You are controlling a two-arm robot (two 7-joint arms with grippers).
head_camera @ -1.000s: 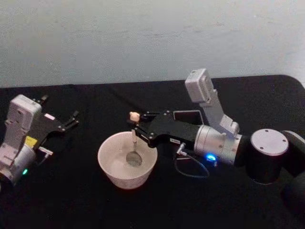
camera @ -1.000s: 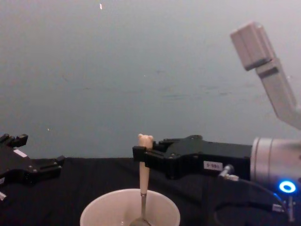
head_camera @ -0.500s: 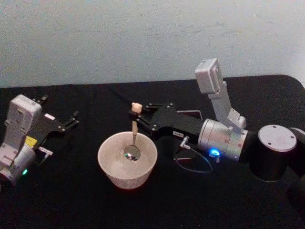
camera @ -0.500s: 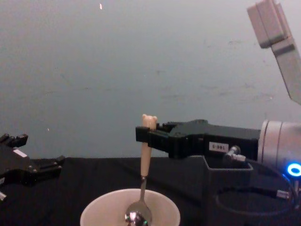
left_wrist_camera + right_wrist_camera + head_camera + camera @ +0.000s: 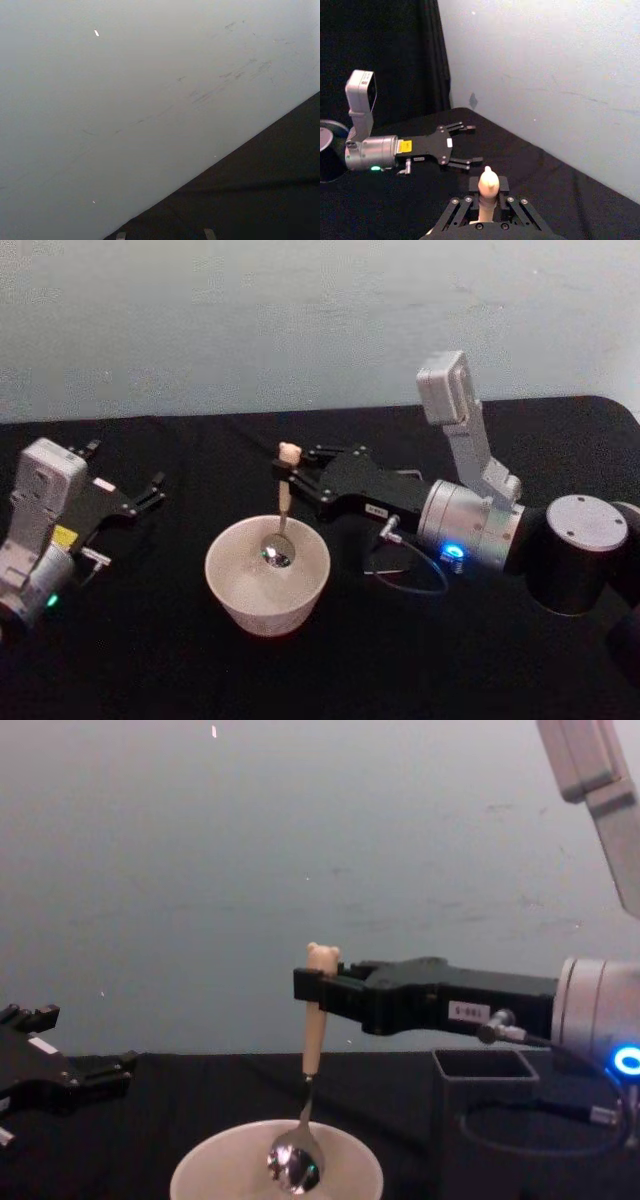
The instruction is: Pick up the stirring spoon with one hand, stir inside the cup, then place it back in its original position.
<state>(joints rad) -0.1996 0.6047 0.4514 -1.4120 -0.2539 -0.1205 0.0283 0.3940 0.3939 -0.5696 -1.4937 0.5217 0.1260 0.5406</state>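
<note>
My right gripper [image 5: 287, 472] is shut on the beige handle of the stirring spoon [image 5: 284, 502], just under its bear head. The spoon hangs upright above the cream-white cup [image 5: 265, 605], its shiny bowl at about rim height inside the opening. In the chest view the spoon [image 5: 313, 1030] dangles from the right gripper [image 5: 312, 988] over the cup [image 5: 200, 1175], with the dark grey square holder [image 5: 484, 1065] to the right, below the arm. In the right wrist view the bear head [image 5: 487, 182] pokes up between the gripper's fingers. My left gripper [image 5: 122, 470] is held open at the table's left.
The table [image 5: 150, 660] is covered in black cloth and ends at a pale wall behind. A thin cable [image 5: 405, 585] loops below the right wrist beside the cup. The left arm [image 5: 375, 150] is held above the cloth in the right wrist view.
The right gripper has risen with the spoon, lifting its bowl from the cup's bottom to rim height. The holder has come into sight under the arm in the chest view. The left arm stayed put.
</note>
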